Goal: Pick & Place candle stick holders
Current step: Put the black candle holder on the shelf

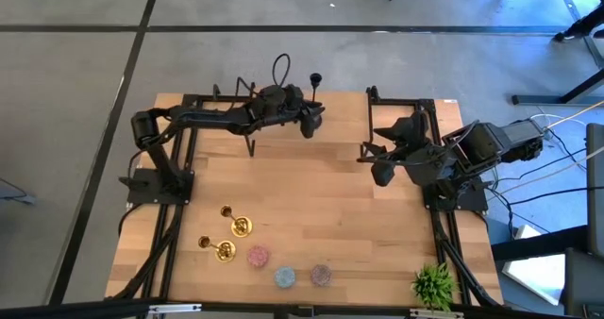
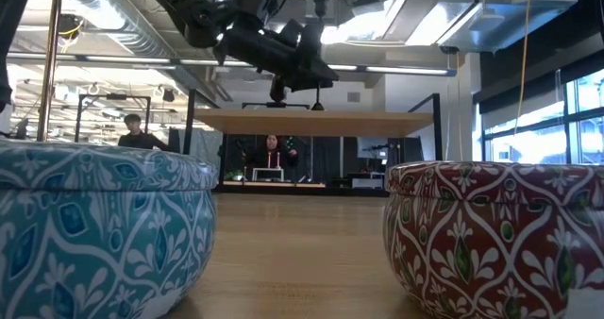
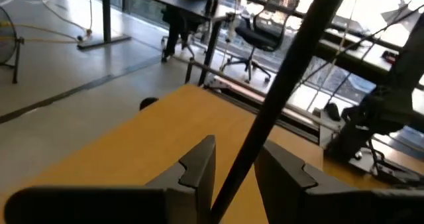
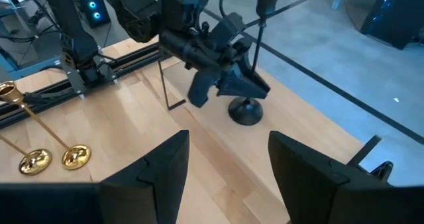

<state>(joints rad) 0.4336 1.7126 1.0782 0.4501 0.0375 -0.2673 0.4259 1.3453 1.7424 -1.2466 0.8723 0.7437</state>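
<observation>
The black candle stick holder [image 4: 255, 48] stands between my left gripper's open fingers on the raised shelf at the table's far edge; its cup [image 1: 316, 77] is at the top and its round base [image 4: 245, 111] at the bottom. Two gold sticks [image 1: 226, 220] [image 1: 212, 248] lie on the table at the near left. The pink [image 1: 259, 256], light blue [image 1: 284, 277] and purple [image 1: 321, 275] squat holders stand near the front edge. The last two fill the low view's foreground [image 2: 94, 234] [image 2: 500, 234]. My right gripper [image 1: 377, 173] is open and empty at the right, also seen in its wrist view [image 4: 228, 144]. My left gripper has the black stick's stem [image 3: 242, 161] between its two parted fingers, not pinched, nearer the base than the cup. The fingers come from the table's left, slanting down, and lie across the stem. The stick stands nearly upright, a little tilted. In the low view it shows well above the table.
A small green spiky plant [image 1: 434, 283] stands at the near right corner. Black frame rails [image 1: 179, 225] [image 1: 444, 234] run along both table sides. A thin black post [image 4: 164, 85] stands near the far edge. People show in the room beyond [image 2: 271, 154].
</observation>
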